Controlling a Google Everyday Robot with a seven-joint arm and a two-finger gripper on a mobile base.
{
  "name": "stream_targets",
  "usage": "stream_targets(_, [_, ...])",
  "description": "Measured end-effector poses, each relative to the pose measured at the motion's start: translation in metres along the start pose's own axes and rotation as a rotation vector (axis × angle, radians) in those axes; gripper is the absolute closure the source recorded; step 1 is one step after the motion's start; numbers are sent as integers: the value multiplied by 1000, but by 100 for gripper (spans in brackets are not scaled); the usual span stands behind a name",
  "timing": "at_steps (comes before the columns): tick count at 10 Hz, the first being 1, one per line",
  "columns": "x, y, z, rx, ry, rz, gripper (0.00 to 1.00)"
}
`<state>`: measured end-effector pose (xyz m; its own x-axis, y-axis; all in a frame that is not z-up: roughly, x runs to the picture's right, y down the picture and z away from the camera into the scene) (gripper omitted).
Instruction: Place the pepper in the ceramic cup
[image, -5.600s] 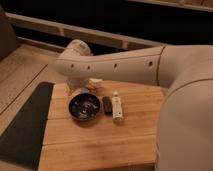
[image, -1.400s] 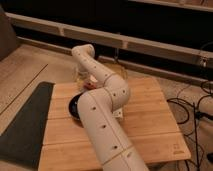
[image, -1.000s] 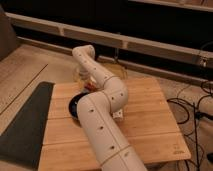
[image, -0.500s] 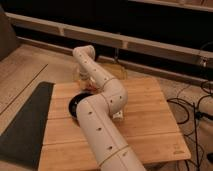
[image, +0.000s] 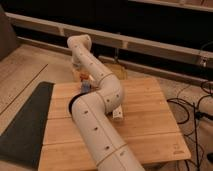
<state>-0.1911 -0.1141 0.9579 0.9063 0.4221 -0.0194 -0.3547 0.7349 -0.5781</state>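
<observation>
1. at the far left of the counter (image: 150, 115): pincer (image: 84, 83) closed narrow, seemingly pinching the pepper (image: 84, 77), just behind the dark bowl (image: 74, 102).
2. may be gripping only the pepper's tip; could lose it on lifting and let it roll off the counter's far edge close by.
3. cannot make out the ceramic cup, probably hidden by the arm (image: 100, 125); risks a blind release beside the rim rather than inside.
4. might tip the cup or clip the bowl if swung across too low.
5. could nudge the white bottle (image: 117, 114), lying just beside the arm, out of place while turning.
</observation>
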Motion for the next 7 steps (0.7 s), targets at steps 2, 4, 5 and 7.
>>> stream_targets(2, [-30,2,-18,22,-65,-40,100])
stream_targets(4, [-38,-9,-37,68,-88,-52,100])
stream_targets(5, [-33,-21,-49,104,-86,-41,100])
stream_targets(7, [-7,-51,-76,177,-69,30,100])
